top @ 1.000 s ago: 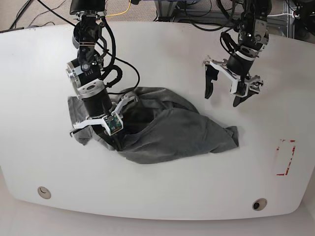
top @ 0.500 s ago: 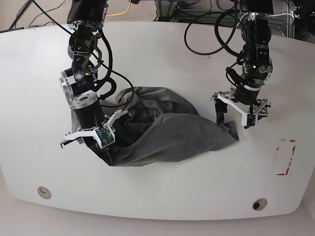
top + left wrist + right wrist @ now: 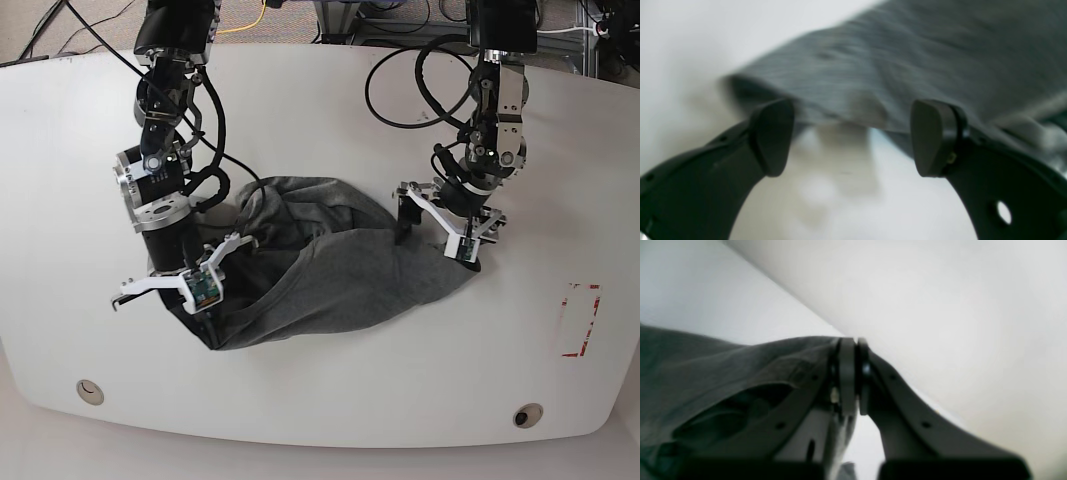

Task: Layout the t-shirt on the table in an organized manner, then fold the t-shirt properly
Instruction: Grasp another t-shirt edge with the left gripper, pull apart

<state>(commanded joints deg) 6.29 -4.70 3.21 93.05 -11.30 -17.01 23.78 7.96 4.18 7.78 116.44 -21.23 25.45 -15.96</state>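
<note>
The right hand is clamped tight on a bunched edge of the t-shirt — the left hand gapes wide over its near-left edge, on the left side of the table.

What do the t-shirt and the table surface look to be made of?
The t-shirt: soft heather-grey knit, likely cotton; it drapes and wrinkles, with fine ribbing in the left wrist view. The table: hard, glossy white, probably laminate or plastic; it shows faint reflections.

I see my left gripper with its jaws spread wide over the white table. A blurred edge of the grey t-shirt lies just beyond both fingertips, part of it between them.
</note>
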